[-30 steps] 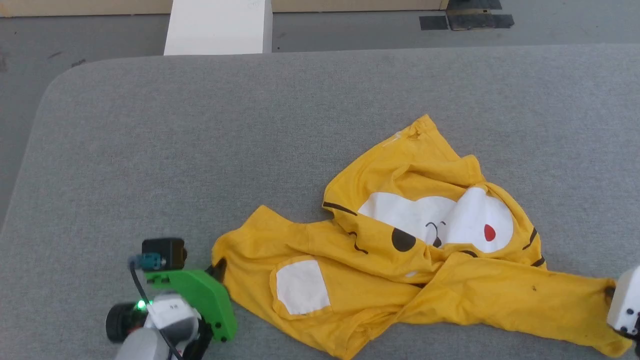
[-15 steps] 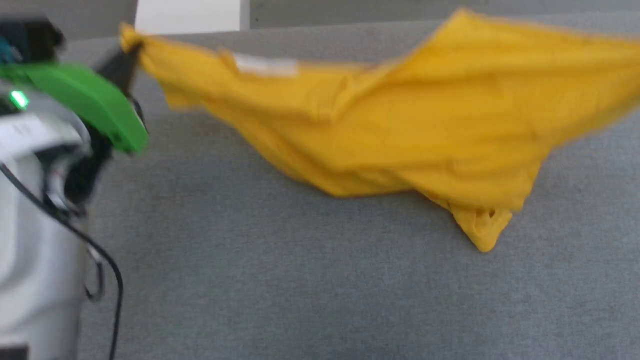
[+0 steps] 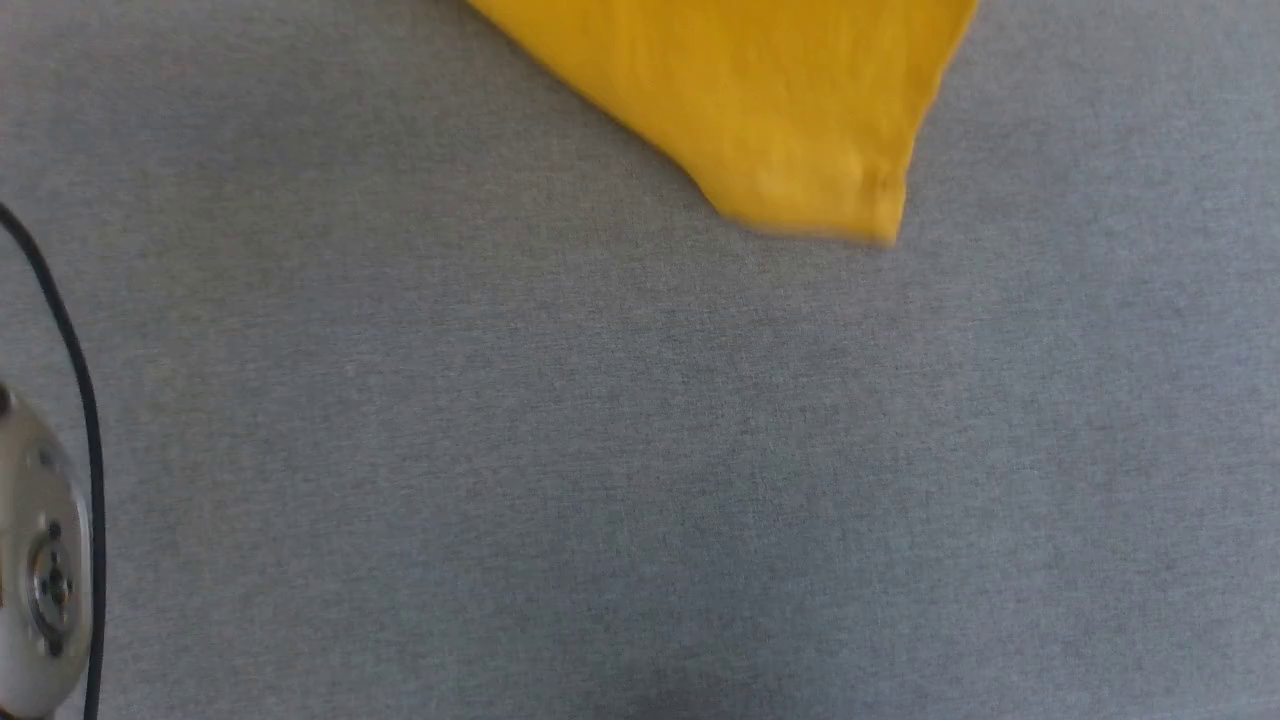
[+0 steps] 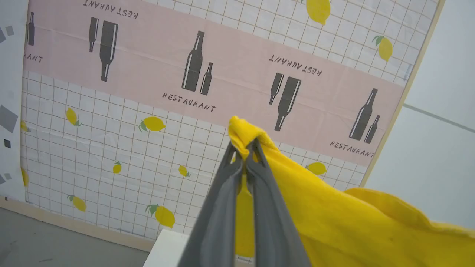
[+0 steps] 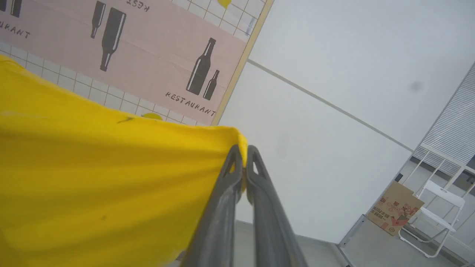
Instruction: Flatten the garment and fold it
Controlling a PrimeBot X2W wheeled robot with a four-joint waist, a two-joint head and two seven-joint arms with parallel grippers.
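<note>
Mustard-yellow thin-cloth garment point(image 3: 760, 100) hangs over grey fabric counter point(image 3: 640, 450) w/ left gripper point(image 4: 243, 148) & right gripper point(image 5: 243, 152) clamped on its edges; flattening prob. underway, no folds yet.

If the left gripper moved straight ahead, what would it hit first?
Beyond the garment that the left gripper pinches, probably the printed wall sheet, around its pink band; distance is unclear.

The shirt point(image 3: 780, 100) is thin, matt cloth, softly folded with no sheen. Under it the desk point(image 3: 600, 450) has a grey woven covering, finely rough and dull. The left claw point(image 4: 245, 148) and right claw point(image 5: 242, 150) look like smooth dark plastic with a faint satin gloss. Behind the shirt a printed sheet point(image 4: 148, 74) shows creases — paper or film, I cannot tell. The box point(image 5: 395, 207) is brown cardboard.
</note>
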